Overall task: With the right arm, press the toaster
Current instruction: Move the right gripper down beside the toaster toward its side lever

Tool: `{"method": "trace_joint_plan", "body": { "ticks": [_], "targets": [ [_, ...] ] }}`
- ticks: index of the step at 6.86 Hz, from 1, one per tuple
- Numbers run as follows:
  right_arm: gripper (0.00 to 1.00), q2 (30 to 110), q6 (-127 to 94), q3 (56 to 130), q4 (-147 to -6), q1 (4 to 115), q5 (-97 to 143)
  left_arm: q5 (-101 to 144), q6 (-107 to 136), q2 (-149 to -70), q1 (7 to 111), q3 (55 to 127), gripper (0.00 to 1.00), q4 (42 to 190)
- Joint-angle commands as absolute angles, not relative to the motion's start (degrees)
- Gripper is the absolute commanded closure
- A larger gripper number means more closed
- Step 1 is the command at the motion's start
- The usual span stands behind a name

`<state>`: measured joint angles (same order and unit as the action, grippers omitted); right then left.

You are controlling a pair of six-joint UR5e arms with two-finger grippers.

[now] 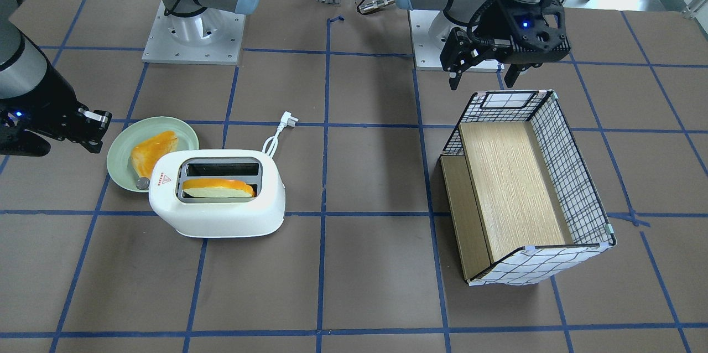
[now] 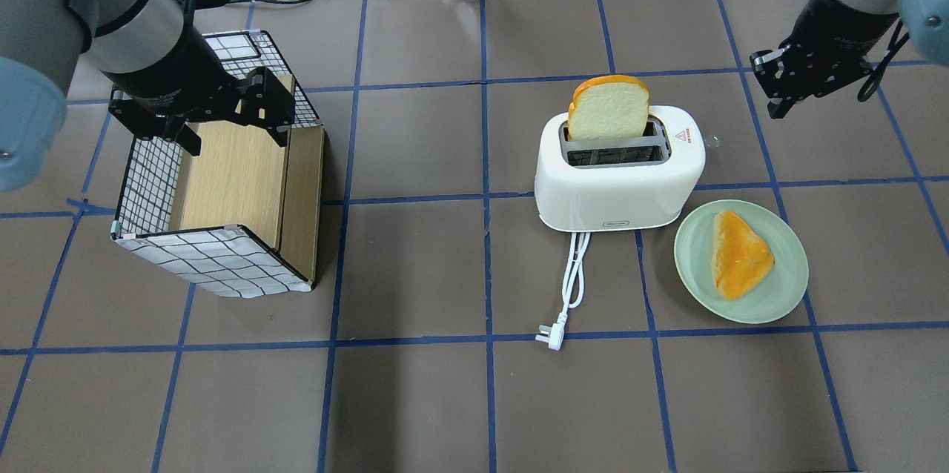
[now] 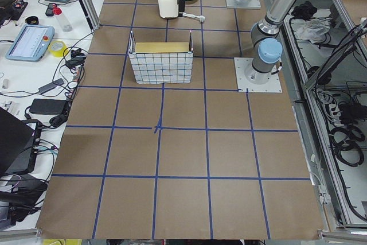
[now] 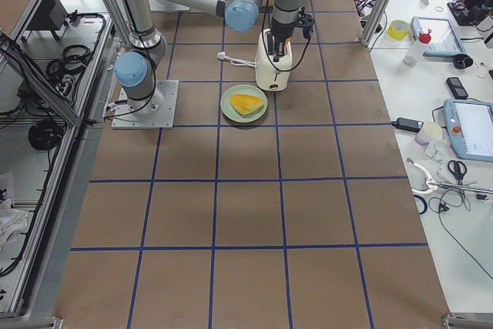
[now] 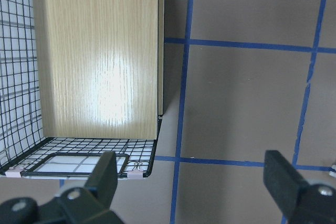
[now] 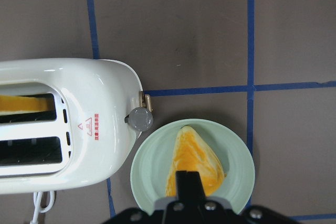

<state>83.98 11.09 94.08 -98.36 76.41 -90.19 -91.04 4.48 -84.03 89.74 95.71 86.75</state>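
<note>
The white toaster (image 1: 221, 217) (image 2: 615, 195) stands on the table with a slice of bread (image 2: 608, 108) upright in one slot. Its grey end knob (image 6: 140, 119) and red triangle sticker show in the right wrist view. My right gripper (image 2: 772, 110) (image 1: 94, 143) hangs in the air beyond the toaster's knob end and touches nothing. In its wrist view its fingers (image 6: 189, 182) are together over the plate, so it is shut and empty. My left gripper (image 1: 481, 81) (image 2: 233, 136) is open and empty above the basket's end.
A green plate (image 2: 786, 295) (image 1: 119, 148) with a piece of toast (image 2: 738, 254) lies beside the toaster's knob end. The toaster's white cord and plug (image 2: 563, 302) trail toward me. A wire-grid basket (image 2: 215, 262) (image 1: 578, 176) with a wooden insert stands under my left arm.
</note>
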Motion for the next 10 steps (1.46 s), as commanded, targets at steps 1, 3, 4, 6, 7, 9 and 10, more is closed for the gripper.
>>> {"method": "trace_joint_plan", "body": {
  "ticks": [1, 3, 4, 6, 7, 9, 10],
  "targets": [
    [1.00, 82.4, 10.6, 94.9, -99.8, 77.0, -90.2, -91.1, 4.5, -84.0, 89.7, 95.7, 0.00, 86.7],
    [1.00, 80.7, 9.7, 95.0, -100.0, 79.2, -89.9, -91.1, 4.5, -84.0, 89.7, 95.7, 0.00, 86.7],
    [1.00, 80.0, 9.8, 95.1, -100.2, 79.2, -89.7, -91.1, 4.5, -84.0, 89.7, 95.7, 0.00, 86.7],
    [1.00, 79.7, 12.7, 96.2, -101.2, 77.6, -81.0, -91.1, 4.5, -84.0, 89.7, 95.7, 0.00, 86.7],
    [1.00, 79.7, 18.0, 97.8, -101.0, 73.8, -77.9, -91.1, 4.5, -84.0, 89.7, 95.7, 0.00, 86.7],
    [1.00, 80.6, 19.0, 100.4, -101.1, 70.8, -75.9, -91.1, 4.5, -84.0, 89.7, 95.7, 0.00, 86.7],
    [1.00, 80.5, 19.2, 100.5, -101.2, 70.8, -73.5, -91.1, 4.5, -84.0, 89.7, 95.7, 0.00, 86.7]
  ]
}}
